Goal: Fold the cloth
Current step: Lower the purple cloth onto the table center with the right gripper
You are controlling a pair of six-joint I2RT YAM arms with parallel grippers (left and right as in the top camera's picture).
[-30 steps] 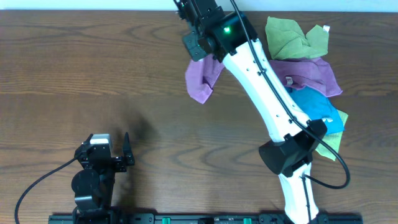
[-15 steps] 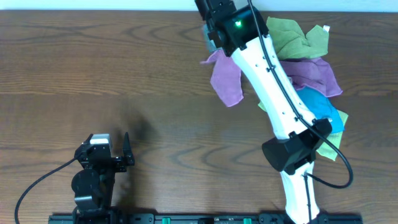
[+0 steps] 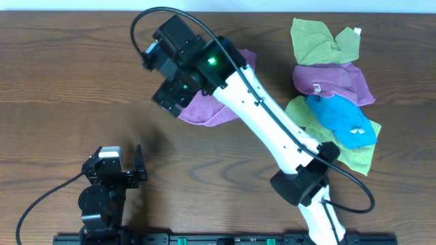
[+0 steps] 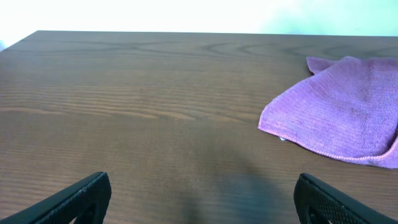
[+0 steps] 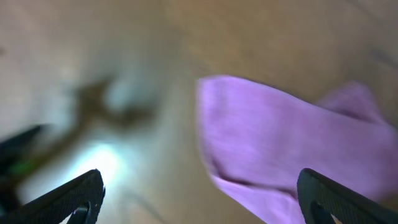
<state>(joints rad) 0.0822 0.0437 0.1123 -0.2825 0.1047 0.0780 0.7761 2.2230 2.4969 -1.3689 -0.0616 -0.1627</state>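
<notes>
The left gripper is parked at the near-left of the table, fingers spread wide w/ nothing between them, well apart from any fabric. From its own wrist view the cloth lies ahead and to the right, flat-ish on the wood.

Moving right: the right gripper now sits over the table's middle, having swung left from the far edge, where it was a second ago. Then it was clamped on the mauve towel and carrying it in the air; now its jaws stand wide apart and hold nothing (wrist view is motion-blurred, but both fingertips show at the frame's edges w/ the cloth loose below and ahead of them). So the cloth has just been dropped, landing crumpled under and just right of the gripper, partly hidden by the arm.

Further right, the pile of green, purple and blue cloths looks unchanged, apart from the towel.

Judgement: fetch step done; the towel needs spreading flat before any fold, prob. w/ both arms.
</notes>
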